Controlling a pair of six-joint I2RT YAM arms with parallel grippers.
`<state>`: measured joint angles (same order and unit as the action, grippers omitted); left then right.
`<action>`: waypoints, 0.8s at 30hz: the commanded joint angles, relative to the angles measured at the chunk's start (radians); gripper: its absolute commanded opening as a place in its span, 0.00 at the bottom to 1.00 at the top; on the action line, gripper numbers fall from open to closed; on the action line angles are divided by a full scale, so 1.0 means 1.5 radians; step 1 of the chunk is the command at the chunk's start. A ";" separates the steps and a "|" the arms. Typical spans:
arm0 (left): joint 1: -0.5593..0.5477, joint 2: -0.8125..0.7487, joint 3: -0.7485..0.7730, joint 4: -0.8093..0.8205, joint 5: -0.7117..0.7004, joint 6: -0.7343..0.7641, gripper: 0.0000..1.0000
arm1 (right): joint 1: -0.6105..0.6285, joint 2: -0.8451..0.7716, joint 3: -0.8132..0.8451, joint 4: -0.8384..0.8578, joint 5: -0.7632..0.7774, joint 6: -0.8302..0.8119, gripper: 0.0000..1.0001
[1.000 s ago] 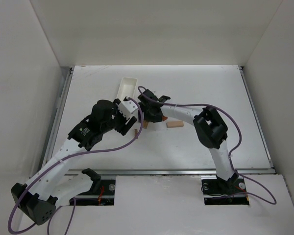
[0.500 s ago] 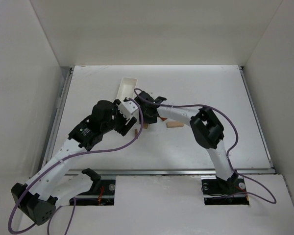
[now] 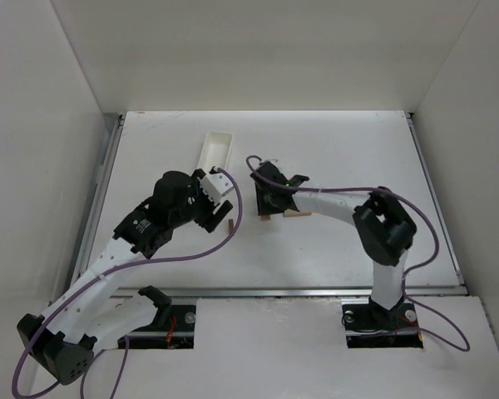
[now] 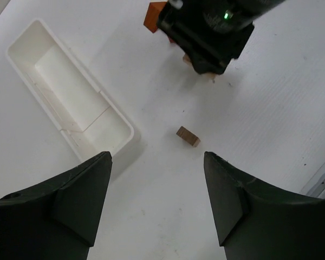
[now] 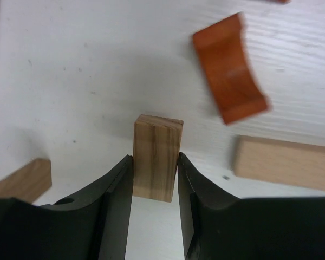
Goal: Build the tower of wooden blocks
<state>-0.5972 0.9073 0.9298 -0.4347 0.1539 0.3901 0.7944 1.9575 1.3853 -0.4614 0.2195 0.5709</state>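
pieces of the wood block tower all lie loose on the white tabletop [image 3: 358,150], so from where i stand the build has hardly begun. the right claw [image 5: 154,161] has its two fingers pressed against both sides of a short light tan wooden block [image 5: 157,135], which stands on end between them. it looks like a grip, closed down to the width of the block, though i cannot tell whether the block is off the surface or resting on it. just beyond it lies the orange-red curved wooden roof piece [image 5: 230,70], apart from everything else. to the right of the gripped block a long light tan wooden block [image 5: 284,162] lies flat, and it is the likely crossbar. a second short tan wooden block [image 4: 188,136] lies by itself nearer the left arm. the left claw [image 4: 155,157] hangs above the tabletop with its fingers spread wide and nothing between them, looking down on that lone block and on the long white oblong plastic tray [image 4: 70,103] beside it.

nothing is stacked on anything: no two uprights stand as a pair, no crossbar spans a gap, no roof sits on top. my guess is that the step in hand is handing the gripped block over to the left claw. what is left is to stand the two short blocks near each other, lay the long block across the two, then cap it with the orange-red piece.
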 commanded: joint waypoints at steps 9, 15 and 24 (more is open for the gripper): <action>0.001 0.055 0.127 -0.140 0.328 0.243 0.82 | -0.014 -0.424 -0.343 0.495 -0.143 -0.320 0.00; 0.001 0.260 0.349 -0.360 0.398 0.385 0.82 | 0.021 -0.526 -0.478 0.665 -0.200 -0.472 0.00; 0.001 0.289 0.395 -0.399 0.414 0.523 0.80 | 0.063 -0.575 -0.525 0.685 -0.277 -0.563 0.00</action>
<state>-0.5941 1.3590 1.4746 -0.9653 0.7139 1.0657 0.8566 1.1187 0.6022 0.4599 -0.1234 -0.1932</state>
